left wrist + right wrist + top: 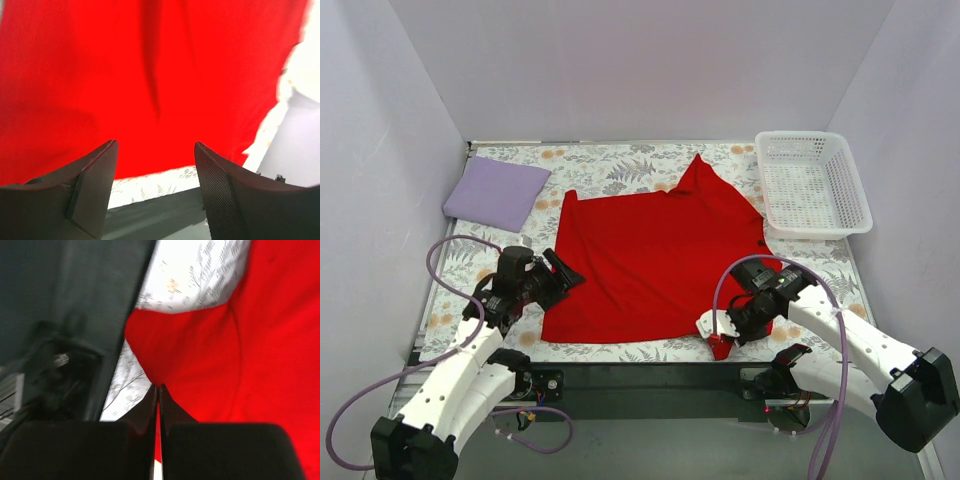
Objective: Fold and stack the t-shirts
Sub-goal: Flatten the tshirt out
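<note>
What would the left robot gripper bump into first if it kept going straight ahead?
Most likely the red t-shirt. The left gripper points straight at it, jaws open, with nothing in between; how far off it is stays unclear.

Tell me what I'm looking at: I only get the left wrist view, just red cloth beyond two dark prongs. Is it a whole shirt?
Observer: Yes. The top view shows a bright red short-sleeved cloth t-shirt spread out on the grey floral-print table cover.
Visitor: Is the other hand doing anything?
Observer: The right hand is shut on the shirt's near right corner, by the table's front edge.
Visitor: Any other clothes around?
Observer: A folded pale lavender cloth shirt lies in the far left corner, apart from the red one.
</note>
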